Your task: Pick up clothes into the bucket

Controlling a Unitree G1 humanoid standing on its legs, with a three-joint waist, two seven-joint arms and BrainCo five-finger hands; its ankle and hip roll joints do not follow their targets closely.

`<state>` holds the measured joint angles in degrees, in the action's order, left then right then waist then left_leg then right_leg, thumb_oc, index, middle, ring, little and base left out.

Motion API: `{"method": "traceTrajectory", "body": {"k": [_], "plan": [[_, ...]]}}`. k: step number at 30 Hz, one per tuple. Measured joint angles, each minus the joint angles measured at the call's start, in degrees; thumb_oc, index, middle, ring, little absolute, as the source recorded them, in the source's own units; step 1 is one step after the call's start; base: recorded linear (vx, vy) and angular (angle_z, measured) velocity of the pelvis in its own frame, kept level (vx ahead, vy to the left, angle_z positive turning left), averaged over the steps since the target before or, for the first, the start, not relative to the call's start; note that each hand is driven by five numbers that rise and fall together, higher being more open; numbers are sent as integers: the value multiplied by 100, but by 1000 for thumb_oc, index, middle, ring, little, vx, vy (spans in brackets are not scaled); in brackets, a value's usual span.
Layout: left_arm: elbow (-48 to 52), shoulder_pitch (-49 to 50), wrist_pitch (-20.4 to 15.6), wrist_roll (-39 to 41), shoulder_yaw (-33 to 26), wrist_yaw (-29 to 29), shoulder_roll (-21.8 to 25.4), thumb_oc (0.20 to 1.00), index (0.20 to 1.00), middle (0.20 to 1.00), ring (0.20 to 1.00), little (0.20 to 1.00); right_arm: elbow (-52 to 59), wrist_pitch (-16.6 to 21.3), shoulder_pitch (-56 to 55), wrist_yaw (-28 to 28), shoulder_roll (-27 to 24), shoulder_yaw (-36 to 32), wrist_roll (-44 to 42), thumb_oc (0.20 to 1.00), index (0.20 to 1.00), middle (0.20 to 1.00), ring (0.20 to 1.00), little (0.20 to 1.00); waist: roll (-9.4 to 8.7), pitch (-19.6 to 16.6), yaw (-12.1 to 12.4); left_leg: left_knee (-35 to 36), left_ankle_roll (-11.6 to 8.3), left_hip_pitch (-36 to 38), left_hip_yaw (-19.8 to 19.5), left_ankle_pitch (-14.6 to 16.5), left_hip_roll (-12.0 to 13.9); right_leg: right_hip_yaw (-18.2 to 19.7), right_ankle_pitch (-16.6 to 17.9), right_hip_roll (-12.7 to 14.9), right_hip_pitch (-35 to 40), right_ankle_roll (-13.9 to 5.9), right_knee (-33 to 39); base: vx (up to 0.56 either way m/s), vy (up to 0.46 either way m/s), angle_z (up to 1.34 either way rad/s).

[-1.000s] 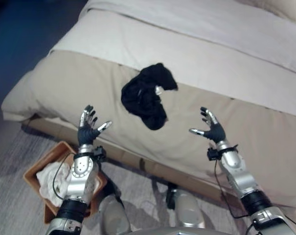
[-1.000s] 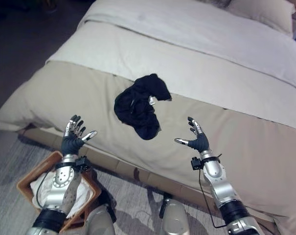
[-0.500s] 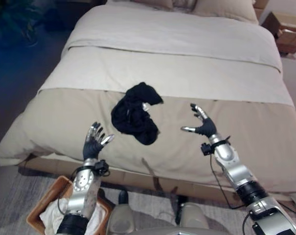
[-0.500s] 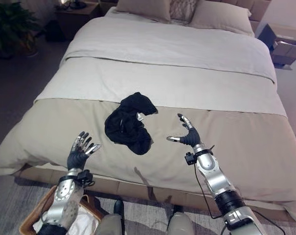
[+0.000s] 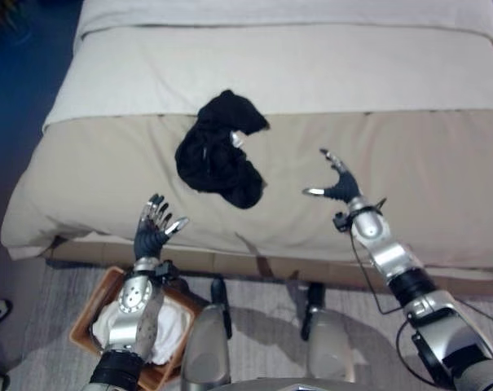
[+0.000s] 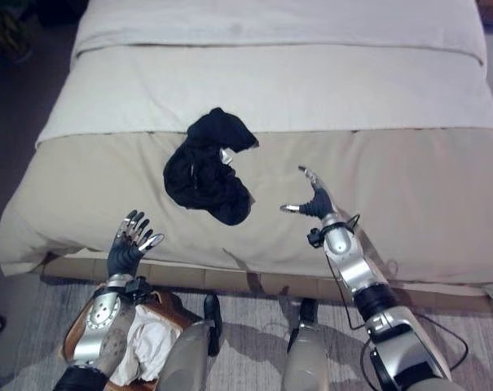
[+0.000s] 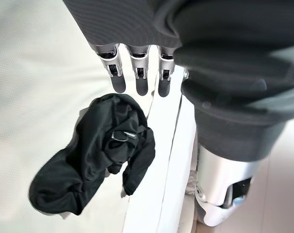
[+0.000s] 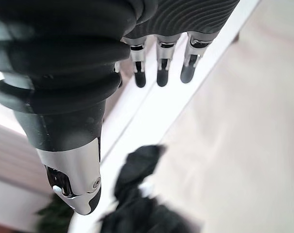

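Looking down: we see a bed (image 5: 442, 175) with a beige cover over its near part and white bedding further back.
Clothes: we find a crumpled black garment (image 5: 217, 151) lying on the beige cover, close to the seam with the white bedding, touched by neither robot hand.
Left robot hand (image 5: 151, 232): we see it raised over the near edge of the bed, fingers spread and straight, holding nothing; it is well short of the black garment.
Left wrist view: we see the straight fingers (image 7: 139, 68) pointing toward the garment, apart from it.
Right robot hand (image 5: 337, 183): we see it over the beige cover, to the right of the garment and apart from it, thumb and fingers wide, empty.
Bucket: we see a brown basket (image 5: 87, 322) on the floor under the left arm, just beside the bed's edge, with white cloth (image 5: 177, 322) inside.
Floor: we note a grey carpet (image 5: 262, 326) before the bed.
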<state>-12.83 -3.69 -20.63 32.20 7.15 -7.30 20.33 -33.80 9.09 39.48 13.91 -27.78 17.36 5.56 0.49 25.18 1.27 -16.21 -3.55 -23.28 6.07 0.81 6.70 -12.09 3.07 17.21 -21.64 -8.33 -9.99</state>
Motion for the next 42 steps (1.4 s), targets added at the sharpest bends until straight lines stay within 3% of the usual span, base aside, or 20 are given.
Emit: {"method": "traceTrajectory", "body": {"k": [1,7,20,26,35,42], "plan": [[32,-167,-2,-8,77,-35,10,1000,1000,1000,1000,1000,-49,-33,226,109,-106,27,14,1000,1000,1000,1000,1000,-25,212,26,-129,-6,-182,-36,-31,-41,-14,204,41,-140,56,-71,-27,-15,8],[55,-293,-12,-195,260,-147,2,1000,1000,1000,1000,1000,-475,-68,726,344,-248,166,79,1000,1000,1000,1000,1000,-41,567,268,-566,-52,-924,-326,14,-5,-141,192,31,-718,131,-469,-33,-13,11],[238,-350,-116,-245,408,-591,356,1000,1000,1000,1000,1000,-1247,-199,2519,822,-297,990,453,1000,1000,1000,1000,1000,-181,574,642,-1105,-45,-2459,-943,-22,-114,-622,-44,191,-1788,205,-1063,33,-11,20],[526,-369,-124,-445,513,-696,476,1000,1000,1000,1000,1000,-1394,-257,2838,885,-191,1294,539,1000,1000,1000,1000,1000,-298,570,803,-1298,-66,-2809,-1176,19,-252,-828,-186,308,-1947,191,-1316,84,-18,19],[745,-411,-142,-445,510,-859,644,1000,1000,1000,1000,1000,-1966,-356,3089,966,-16,1511,684,1000,1000,1000,1000,1000,-328,566,960,-1481,-56,-3296,-1517,17,-518,-1130,-416,549,-2220,139,-1725,35,-15,21],[891,-407,-164,-444,575,-939,757,1000,1000,1000,1000,1000,-3219,-525,3626,1280,2,1802,1179,1000,1000,1000,1000,1000,-325,565,1134,-1555,-35,-3576,-1644,-1,-696,-1252,-513,719,-2403,106,-1922,6,3,13]]}}
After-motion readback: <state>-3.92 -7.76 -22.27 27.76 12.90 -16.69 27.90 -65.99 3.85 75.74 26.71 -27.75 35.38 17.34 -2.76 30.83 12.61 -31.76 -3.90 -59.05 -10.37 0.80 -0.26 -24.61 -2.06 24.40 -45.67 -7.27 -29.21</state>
